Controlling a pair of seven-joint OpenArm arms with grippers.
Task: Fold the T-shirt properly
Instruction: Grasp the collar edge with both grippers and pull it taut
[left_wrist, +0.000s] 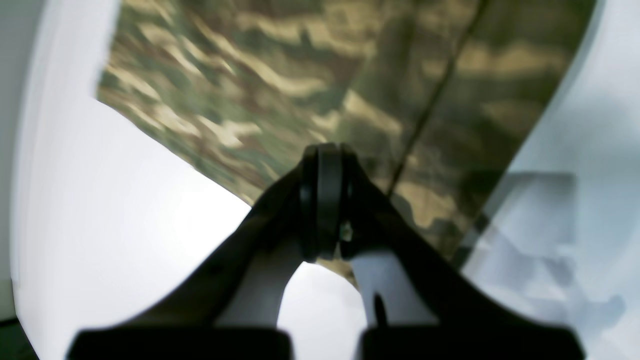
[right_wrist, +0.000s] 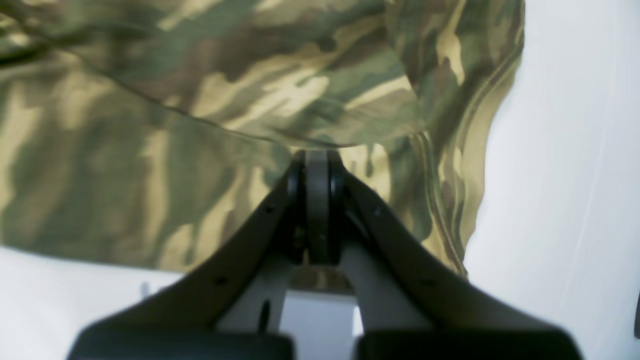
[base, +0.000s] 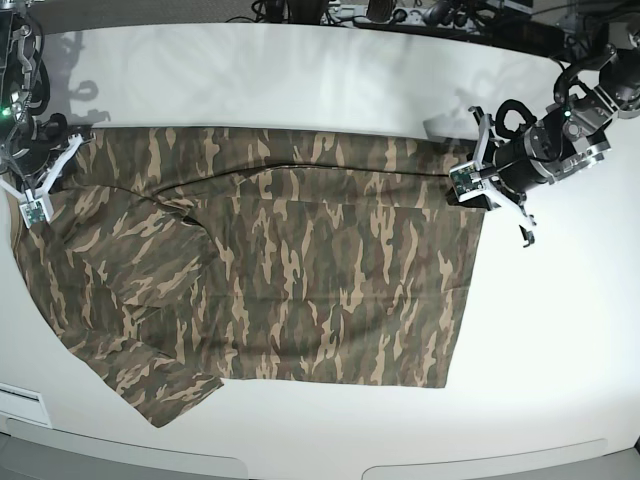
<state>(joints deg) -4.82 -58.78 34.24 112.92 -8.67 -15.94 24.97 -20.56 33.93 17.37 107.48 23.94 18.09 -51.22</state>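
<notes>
The camouflage T-shirt (base: 300, 270) lies spread sideways on the white table (base: 560, 340), with a sleeve at the lower left and the hem at the right. Its far long edge looks folded over along a line near the top. My left gripper (base: 468, 188) sits at the far right corner of the shirt. In the left wrist view the left gripper (left_wrist: 327, 200) is shut, with a bit of the T-shirt (left_wrist: 280, 75) showing under its tips. My right gripper (base: 35, 205) is at the far left edge. The right wrist view shows the right gripper (right_wrist: 317, 210) shut above the T-shirt (right_wrist: 150, 150).
Dark cables and equipment (base: 420, 15) line the table's far edge. The table's front edge (base: 300, 462) runs along the bottom of the base view. Bare white tabletop lies right of the shirt and behind it.
</notes>
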